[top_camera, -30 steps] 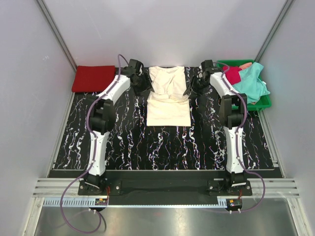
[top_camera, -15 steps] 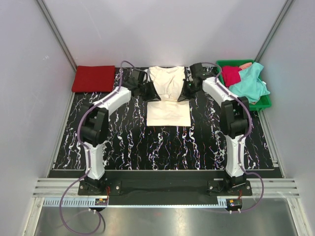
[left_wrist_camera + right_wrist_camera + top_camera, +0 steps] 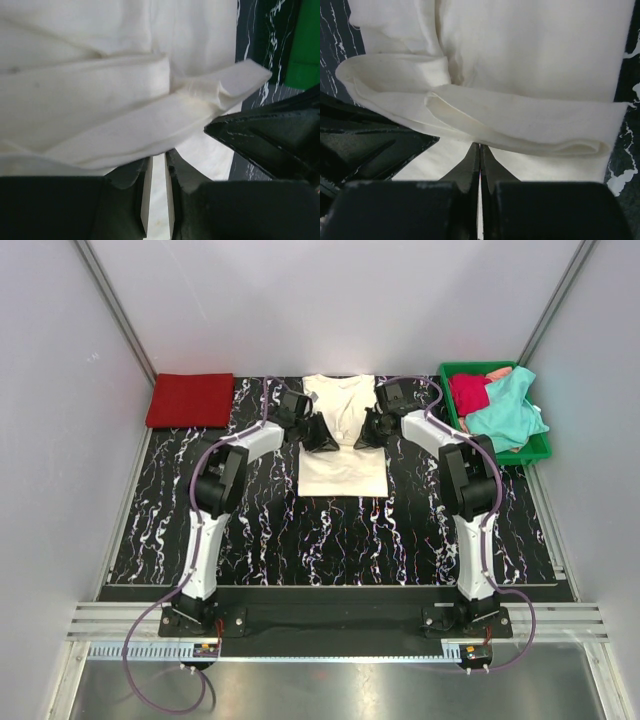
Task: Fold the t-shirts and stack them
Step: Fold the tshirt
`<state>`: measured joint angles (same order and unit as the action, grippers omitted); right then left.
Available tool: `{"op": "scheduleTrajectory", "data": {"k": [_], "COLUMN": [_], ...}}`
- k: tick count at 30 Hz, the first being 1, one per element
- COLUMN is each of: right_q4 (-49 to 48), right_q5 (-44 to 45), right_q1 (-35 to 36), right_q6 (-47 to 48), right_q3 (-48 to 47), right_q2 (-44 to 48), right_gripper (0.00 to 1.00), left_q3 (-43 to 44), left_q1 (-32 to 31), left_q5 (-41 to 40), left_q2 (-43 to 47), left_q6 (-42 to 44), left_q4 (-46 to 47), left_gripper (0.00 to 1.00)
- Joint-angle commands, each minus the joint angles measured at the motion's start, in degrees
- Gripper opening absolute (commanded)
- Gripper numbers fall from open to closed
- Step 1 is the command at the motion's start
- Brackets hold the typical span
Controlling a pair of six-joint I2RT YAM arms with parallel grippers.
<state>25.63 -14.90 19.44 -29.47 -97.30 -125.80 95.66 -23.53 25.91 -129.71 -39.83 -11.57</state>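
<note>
Both arms have swung inward since a second ago. Left gripper (image 3: 322, 433) and right gripper (image 3: 367, 430) now flank the cream-white t-shirt (image 3: 343, 465) at mid-table (image 3: 250, 530). Left jaws pinch its fold. Right jaws are pressed together, catch unconfirmed. Step judged: crosswise fold. Next move calls for an even lift.

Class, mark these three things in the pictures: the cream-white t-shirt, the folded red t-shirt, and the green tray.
cream-white t-shirt (image 3: 343, 475): top external view, on its near folded part.
red t-shirt (image 3: 190, 400): top external view, on the middle of the folded cloth.
green tray (image 3: 465, 367): top external view, on its far rim.
</note>
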Motion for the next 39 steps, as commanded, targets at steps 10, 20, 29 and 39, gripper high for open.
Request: {"op": "scheduleTrajectory", "data": {"k": [10, 20, 29, 39], "right_q4": [-3.93, 5.75, -5.91, -13.06], "right_q5": [10.94, 5.33, -10.14, -17.1], "right_q1": [-1.25, -3.27, -4.93, -13.46], "right_q6": [4.86, 7.94, 0.31, -1.55], "right_q3": [-17.03, -29.9, -12.15, -4.39], "right_q2": [-11.29, -12.12, -4.81, -8.23], "right_gripper": [0.03, 0.06, 0.09, 0.08], "left_q3": [17.7, 19.76, 0.94, 7.96], "left_q1": [5.07, 7.27, 7.45, 9.11], "left_q5": [0.46, 1.51, 5.12, 6.69], "left_q2": [-11.0, -6.79, -0.01, -9.33], "left_q6": [-6.04, -3.41, -5.96, -2.98], "left_q4": [7.27, 1.03, 10.87, 8.42], "left_gripper": [0.23, 0.29, 0.3, 0.3]}}
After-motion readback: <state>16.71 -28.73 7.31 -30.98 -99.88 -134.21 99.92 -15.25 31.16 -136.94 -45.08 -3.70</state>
